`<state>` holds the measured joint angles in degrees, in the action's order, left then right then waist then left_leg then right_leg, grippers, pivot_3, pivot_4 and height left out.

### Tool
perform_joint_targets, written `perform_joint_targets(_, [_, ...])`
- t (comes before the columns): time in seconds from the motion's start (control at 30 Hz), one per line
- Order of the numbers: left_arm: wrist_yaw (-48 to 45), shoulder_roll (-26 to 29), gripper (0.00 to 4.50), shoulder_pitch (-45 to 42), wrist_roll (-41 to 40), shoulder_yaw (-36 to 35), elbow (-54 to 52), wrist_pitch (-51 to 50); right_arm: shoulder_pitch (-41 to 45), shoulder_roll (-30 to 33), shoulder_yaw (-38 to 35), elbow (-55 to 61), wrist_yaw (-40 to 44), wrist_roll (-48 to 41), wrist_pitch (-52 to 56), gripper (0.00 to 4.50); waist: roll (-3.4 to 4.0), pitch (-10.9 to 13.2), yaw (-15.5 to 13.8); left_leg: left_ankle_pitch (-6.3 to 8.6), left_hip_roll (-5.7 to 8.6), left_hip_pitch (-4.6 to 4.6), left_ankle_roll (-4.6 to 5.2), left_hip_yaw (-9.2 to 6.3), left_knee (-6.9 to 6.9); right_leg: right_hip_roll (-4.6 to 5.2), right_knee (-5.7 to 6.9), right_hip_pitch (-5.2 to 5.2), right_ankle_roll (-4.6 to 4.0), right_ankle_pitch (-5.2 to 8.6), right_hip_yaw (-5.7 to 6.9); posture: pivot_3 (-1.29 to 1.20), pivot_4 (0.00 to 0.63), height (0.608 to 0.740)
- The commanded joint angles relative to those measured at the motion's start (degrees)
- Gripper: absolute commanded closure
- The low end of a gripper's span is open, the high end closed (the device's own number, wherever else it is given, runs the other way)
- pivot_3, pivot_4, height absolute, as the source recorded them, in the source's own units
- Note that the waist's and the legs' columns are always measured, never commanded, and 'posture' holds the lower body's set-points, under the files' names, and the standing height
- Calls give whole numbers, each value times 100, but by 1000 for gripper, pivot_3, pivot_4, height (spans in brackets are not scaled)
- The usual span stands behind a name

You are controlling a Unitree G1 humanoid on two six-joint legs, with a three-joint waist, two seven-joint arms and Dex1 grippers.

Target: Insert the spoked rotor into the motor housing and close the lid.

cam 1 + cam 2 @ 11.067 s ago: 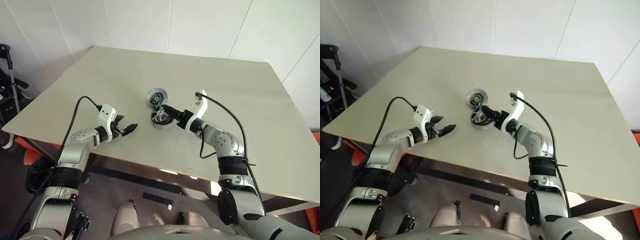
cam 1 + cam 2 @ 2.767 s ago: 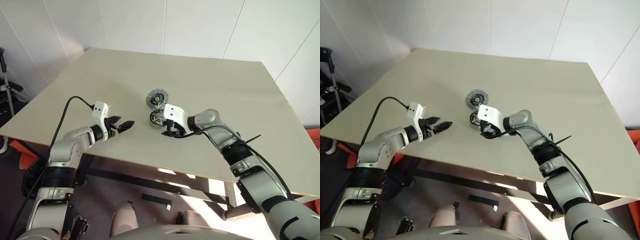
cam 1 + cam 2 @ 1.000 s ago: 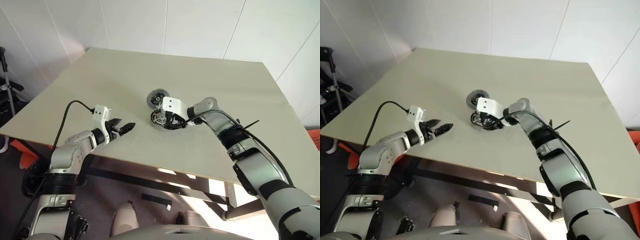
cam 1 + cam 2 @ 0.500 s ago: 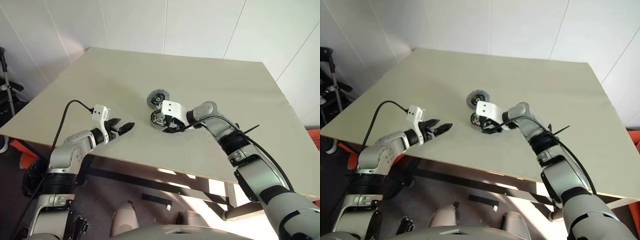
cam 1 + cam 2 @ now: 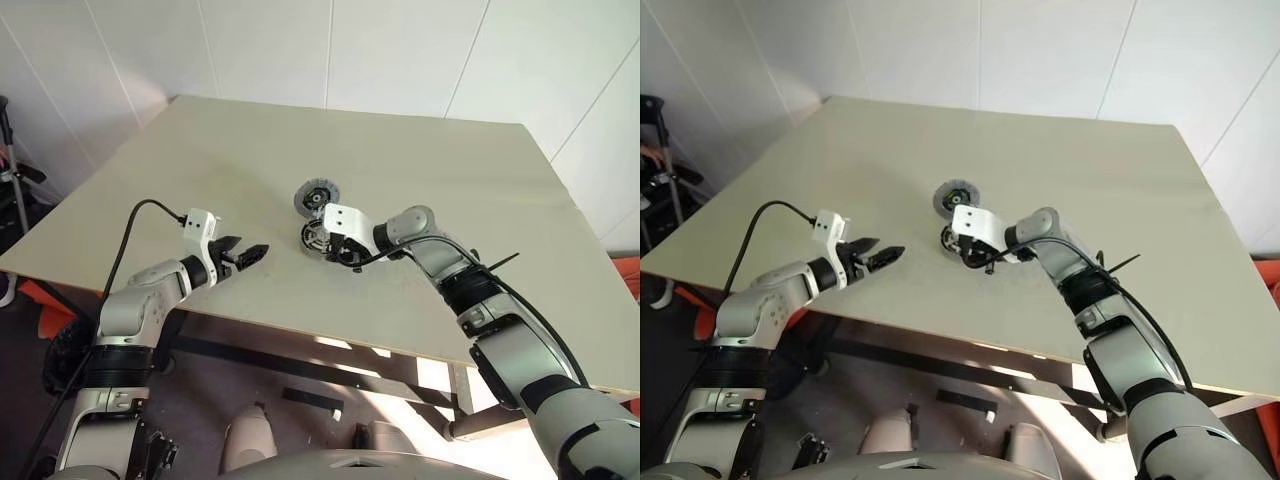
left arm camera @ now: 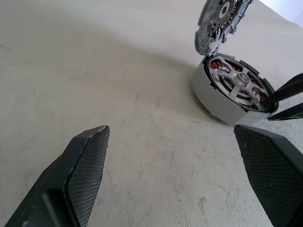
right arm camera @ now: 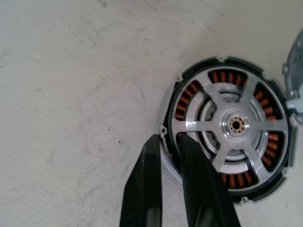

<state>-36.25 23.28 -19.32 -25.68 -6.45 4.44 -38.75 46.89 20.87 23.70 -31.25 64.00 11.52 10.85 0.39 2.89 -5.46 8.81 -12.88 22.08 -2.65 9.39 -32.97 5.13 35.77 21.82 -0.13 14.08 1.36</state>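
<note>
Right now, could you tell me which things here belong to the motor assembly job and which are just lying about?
Job: motor housing, pinched at its rim by the right gripper; lid, propped open beside the housing; spoked rotor, inside the housing.
Just about: left gripper, open and idle over the table; black frame beyond the table's left edge.

Head stereo overhead; wrists close

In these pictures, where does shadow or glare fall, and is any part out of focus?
Left wrist view: the round metal part casts a soft shadow on the table; the near left claw fingers look soft. Right wrist view: its silver spokes shine without hard glare, and the right claw looks sharp.
</note>
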Motion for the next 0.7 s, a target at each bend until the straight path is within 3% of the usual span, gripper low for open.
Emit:
perform_joint_targets(0.03, [-3, 32, 25, -58, -53, -86, -124, 51, 59, -15, 55, -86, 21, 26, -57, 3946, 0, 0, 1, 0, 0, 0, 0, 0, 0, 0, 0, 0, 0, 0, 0, 0, 0, 740])
perform_joint_targets(0.37, [-10, 30, 25, -65, -53, -80, -121, 60, 93, -20, 44, -138, 13, 40, -82, 3946, 0, 0, 1, 0, 0, -2, 0, 0, 0, 0, 2, -3, 0, 0, 0, 0, 0, 740])
perform_joint_targets(0.47, [-3, 23, 25, -66, -54, -82, -127, 64, 96, -15, 47, -114, 68, 26, -11, 4490, 0, 0, 1, 0, 0, -3, 0, 0, 0, 0, 2, -3, 0, 0, 0, 0, 0, 740])
perform_joint_targets(0.7, [17, 3, 25, -63, -47, -78, -115, 76, 99, -26, 35, -76, 107, 20, 40, 4490, 0, 0, 1, 0, 0, -3, 0, 0, 0, 0, 2, -4, 0, 0, 0, 0, 0, 740])
